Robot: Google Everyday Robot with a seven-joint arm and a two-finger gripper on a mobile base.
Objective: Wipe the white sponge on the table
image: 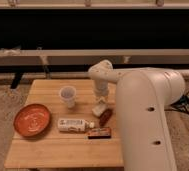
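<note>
The white sponge (98, 108) is a small white block resting on the light-wood table (48, 147), right of centre. My gripper (100, 100) points straight down from the white arm and is shut on the sponge's top, pressing it on the table top. The sponge's lower end lies just above a dark red object (105, 117). The arm's large white body covers the table's right side.
A white cup (68, 96) stands left of the gripper. A white labelled tube (74, 124) lies in front of it, with a brown bar (99, 132) to its right. An orange bowl (32, 120) sits at the left edge. Cables lie on the floor at right.
</note>
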